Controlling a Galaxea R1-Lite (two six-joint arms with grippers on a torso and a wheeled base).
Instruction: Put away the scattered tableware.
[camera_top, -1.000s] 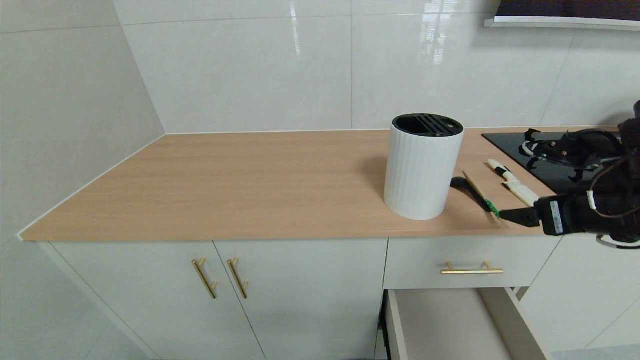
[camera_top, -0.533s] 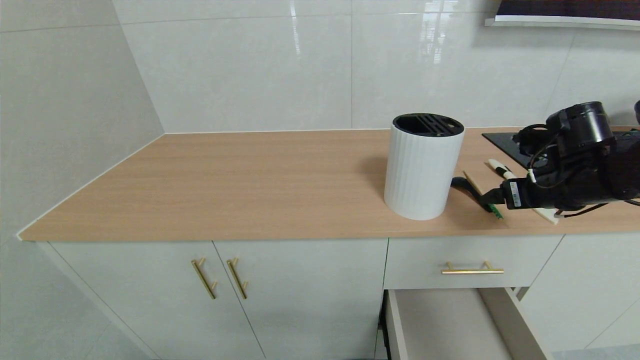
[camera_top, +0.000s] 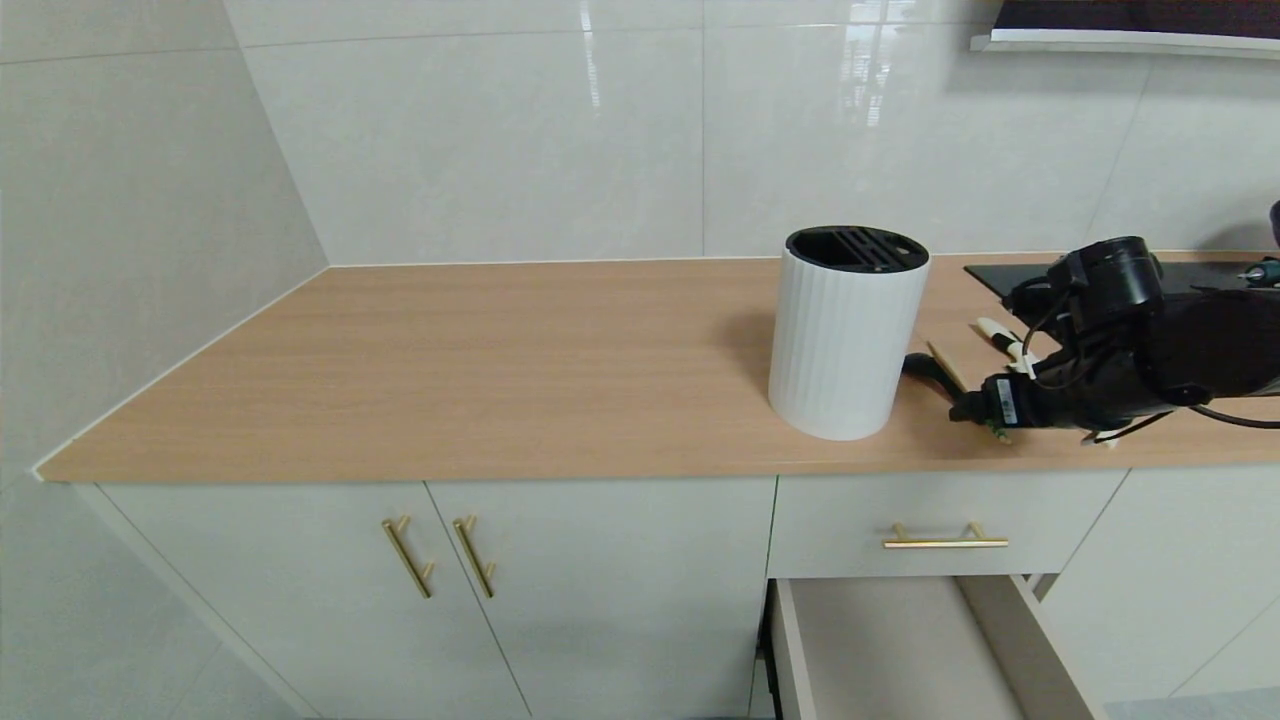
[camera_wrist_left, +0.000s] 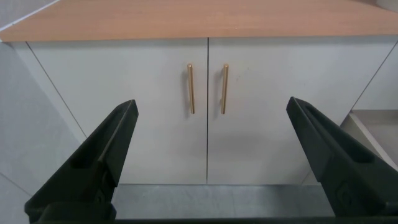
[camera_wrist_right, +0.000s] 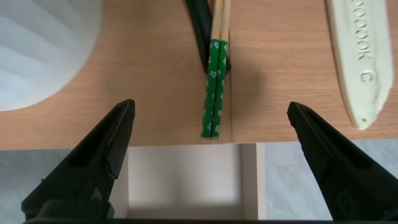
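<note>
Two fingers (camera_wrist_right: 93, 168) of the right gripper (camera_wrist_right: 210, 115) are seen spread wide, nothing held between them. A pair of chopsticks (camera_wrist_right: 215, 93) is framed squarely in that gap, green patterned ends towards the counter's front edge. From the head view, the gripper (camera_top: 975, 408) is placed low over those green ends; whether the wood is touched cannot be told. The chopsticks (camera_top: 945, 365) are laid side by side on the wooden countertop (camera_top: 500, 370), touching each other. A black utensil (camera_wrist_right: 199, 25) is tucked right against them, possibly a spoon or ladle handle, though too little is shown to be sure. On their other side, apart from them, a white knife (camera_wrist_right: 359, 62) is laid flat. The white ribbed holder (camera_top: 845, 335) is stood upright near the black utensil, its dark slotted top uncovered. Beyond the knife, a black cooktop (camera_top: 1010, 280) is set into the counter. Below the counter edge, an open drawer (camera_top: 900, 640) is pulled out. Over on the other arm, the left gripper (camera_wrist_left: 211, 106) is held with fingers parted and nothing between them, low before the cabinet doors (camera_wrist_left: 143, 112) with their gold handles.
</note>
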